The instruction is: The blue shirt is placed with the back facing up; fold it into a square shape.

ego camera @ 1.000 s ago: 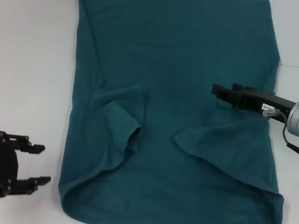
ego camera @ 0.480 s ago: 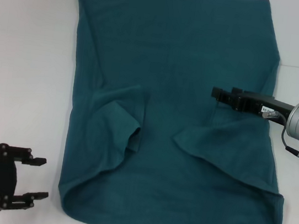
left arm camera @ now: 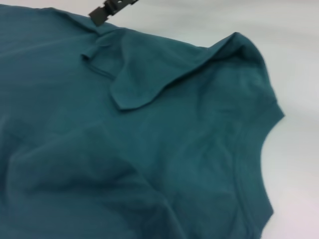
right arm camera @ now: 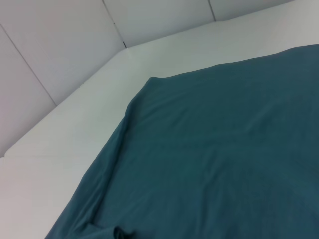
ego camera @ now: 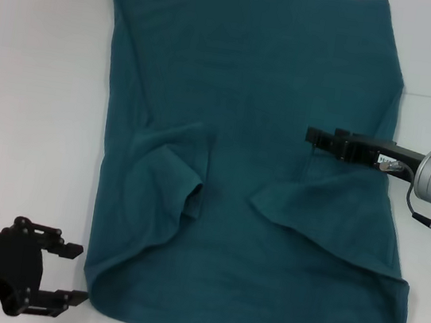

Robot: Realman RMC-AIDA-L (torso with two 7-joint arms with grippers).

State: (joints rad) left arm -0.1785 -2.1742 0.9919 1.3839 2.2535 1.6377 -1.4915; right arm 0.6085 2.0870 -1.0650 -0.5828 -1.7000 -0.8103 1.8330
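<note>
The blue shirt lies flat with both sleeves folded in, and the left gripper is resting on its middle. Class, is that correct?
Not quite. The head view shows the left gripper off the blue shirt, open beside its near left corner. Both sleeves are folded in.

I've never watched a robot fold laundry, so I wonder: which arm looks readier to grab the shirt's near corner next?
Probably the left. The left gripper sits open right beside the near left corner of the blue shirt. The right gripper hovers over the shirt's right side, away from any corner.
</note>
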